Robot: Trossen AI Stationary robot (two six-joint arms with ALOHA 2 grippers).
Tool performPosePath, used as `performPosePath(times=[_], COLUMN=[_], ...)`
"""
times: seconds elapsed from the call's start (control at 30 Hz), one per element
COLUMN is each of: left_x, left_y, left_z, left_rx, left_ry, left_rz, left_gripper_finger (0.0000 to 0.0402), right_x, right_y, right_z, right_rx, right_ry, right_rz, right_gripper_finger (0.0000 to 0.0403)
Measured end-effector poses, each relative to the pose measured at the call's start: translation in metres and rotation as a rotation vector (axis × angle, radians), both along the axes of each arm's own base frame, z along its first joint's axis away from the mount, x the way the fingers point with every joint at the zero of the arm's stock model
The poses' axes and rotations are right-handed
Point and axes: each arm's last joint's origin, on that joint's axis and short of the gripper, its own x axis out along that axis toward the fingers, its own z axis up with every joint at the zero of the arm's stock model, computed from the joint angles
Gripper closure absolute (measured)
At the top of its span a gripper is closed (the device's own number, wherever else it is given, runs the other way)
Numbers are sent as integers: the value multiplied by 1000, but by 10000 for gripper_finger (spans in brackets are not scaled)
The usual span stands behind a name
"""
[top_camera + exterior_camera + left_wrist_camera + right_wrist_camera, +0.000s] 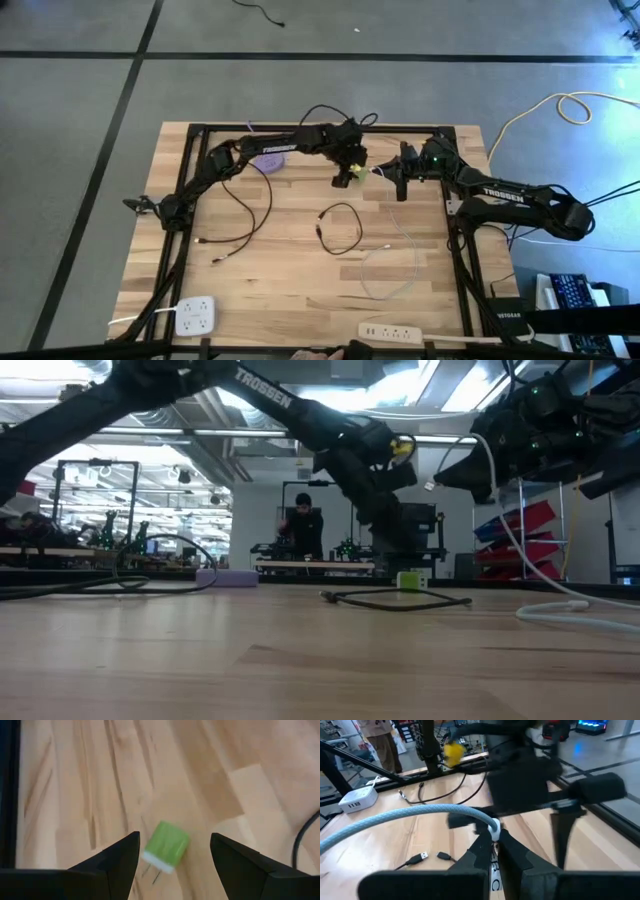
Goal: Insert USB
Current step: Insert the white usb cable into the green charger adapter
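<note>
The small green plastic wall charger with a white face is lying on its side on the pale wooden plank table, toward the table's far edge and near its middle. This charger serves as the landmark for everything else.

The left gripper is hovering directly above the charger, its two dark fingers standing spread apart with the charger showing in the gap between them, down on the wood and touched by neither. In the low view the charger is sitting on the tabletop while the left arm is hanging well above it.

The right gripper is hanging in the air just to the right of the charger, close to the left gripper. Its fingers are pressed together, pinching the white end of a light blue-white cable, which is arching away from the grip; whether the plug tip is showing past the fingers cannot be told.

Nearer the table's front than the charger, a thin black looped cable is lying flat. To the charger's left, a flat round purple object is resting near the far edge. At the front edge, well apart from the charger, a white power strip and a white multi-port block are lying.
</note>
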Motion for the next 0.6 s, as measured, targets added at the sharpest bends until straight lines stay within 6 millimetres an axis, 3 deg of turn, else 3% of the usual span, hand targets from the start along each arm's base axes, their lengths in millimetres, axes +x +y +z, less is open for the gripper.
performPosePath(times=[0.27,0.6], left_x=[11,13], left_y=[1,-3], left_z=[-23,-20], left_rx=[54,79], left_ry=[95,84], left_rz=[2,-8], left_gripper_finger=[174,174], right_x=[0,-1], right_y=[0,0], right_z=[-1,-3], right_rx=[6,8], right_ry=[8,24], right_rz=[2,5], right_gripper_finger=[403,403])
